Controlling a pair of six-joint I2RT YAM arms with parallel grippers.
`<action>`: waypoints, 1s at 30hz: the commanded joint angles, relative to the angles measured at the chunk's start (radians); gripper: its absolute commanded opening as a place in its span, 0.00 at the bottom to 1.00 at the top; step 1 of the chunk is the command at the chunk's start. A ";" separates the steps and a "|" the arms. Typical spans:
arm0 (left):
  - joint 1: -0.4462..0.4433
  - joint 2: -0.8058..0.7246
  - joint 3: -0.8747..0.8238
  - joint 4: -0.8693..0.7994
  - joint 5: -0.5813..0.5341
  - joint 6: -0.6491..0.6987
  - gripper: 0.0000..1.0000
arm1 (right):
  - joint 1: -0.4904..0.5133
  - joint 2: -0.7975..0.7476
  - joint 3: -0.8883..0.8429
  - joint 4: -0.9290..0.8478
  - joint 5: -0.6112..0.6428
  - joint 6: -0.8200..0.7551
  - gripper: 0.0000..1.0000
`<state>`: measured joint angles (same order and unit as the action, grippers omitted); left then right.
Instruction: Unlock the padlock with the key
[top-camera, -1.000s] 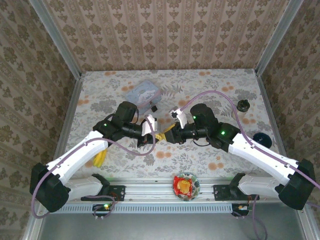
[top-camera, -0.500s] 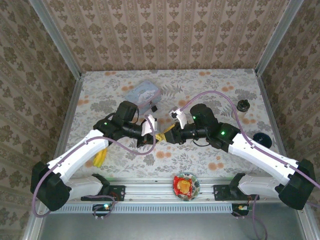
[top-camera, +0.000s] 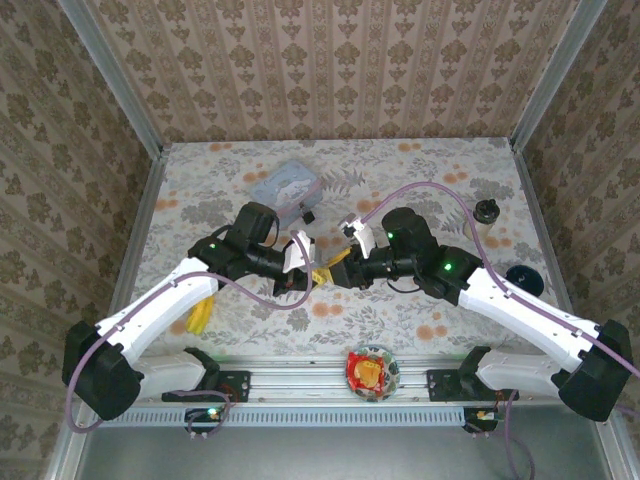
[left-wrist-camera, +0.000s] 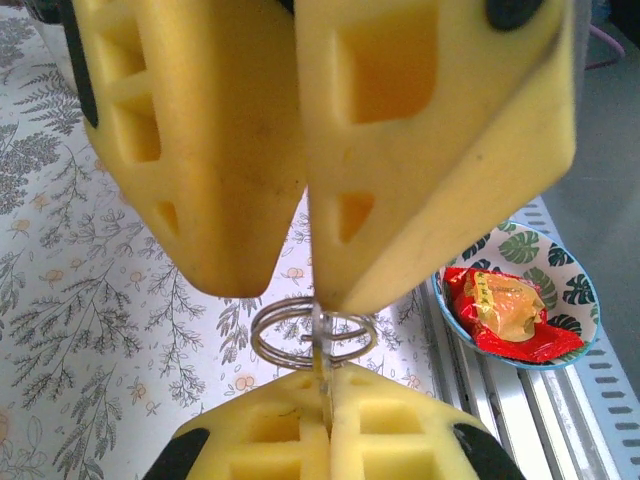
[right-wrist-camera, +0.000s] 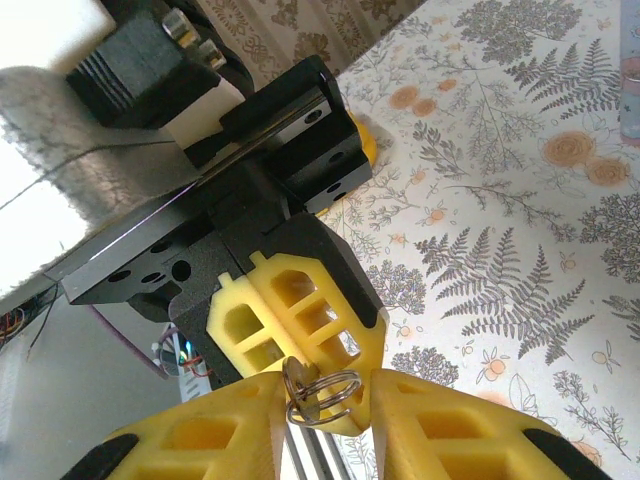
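Held the key (left-wrist-camera: 319, 350) pinched in the tightly closed left gripper (left-wrist-camera: 310, 290) above the table (top-camera: 420, 170), its wire ring (left-wrist-camera: 275, 345) hanging free. Met it tip to tip with the right gripper (right-wrist-camera: 325, 380), fingers narrowly parted around that ring; could not tell whether they gripped. Showed the padlock (top-camera: 309, 216) right against the pale blue tin (top-camera: 285, 188).

You ran 2 arms. The left arm (top-camera: 150, 315) and the right arm (top-camera: 525, 305) wore white shells over black joints, and a purple cable (top-camera: 412, 188) trailed along each. Small green lights (top-camera: 447, 266) glowed on the black wrist housings. The left pincer (left-wrist-camera: 305, 290) and the right pincer (right-wrist-camera: 325, 400) had chunky yellow fingers with cut-out pockets and black inserts.
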<state>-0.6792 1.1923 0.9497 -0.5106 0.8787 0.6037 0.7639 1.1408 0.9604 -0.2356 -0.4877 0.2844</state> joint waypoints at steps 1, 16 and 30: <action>-0.003 0.007 0.032 -0.032 0.047 0.034 0.00 | 0.008 -0.007 0.036 -0.020 -0.033 -0.025 0.29; -0.011 0.006 0.031 -0.028 0.045 0.034 0.00 | 0.017 0.036 0.040 -0.011 -0.077 -0.033 0.21; 0.000 -0.100 -0.052 0.195 0.007 -0.143 0.46 | -0.001 -0.078 -0.068 0.086 0.125 0.029 0.00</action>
<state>-0.6807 1.1522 0.9283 -0.4366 0.8780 0.5446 0.7731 1.1137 0.9318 -0.2123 -0.4435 0.2718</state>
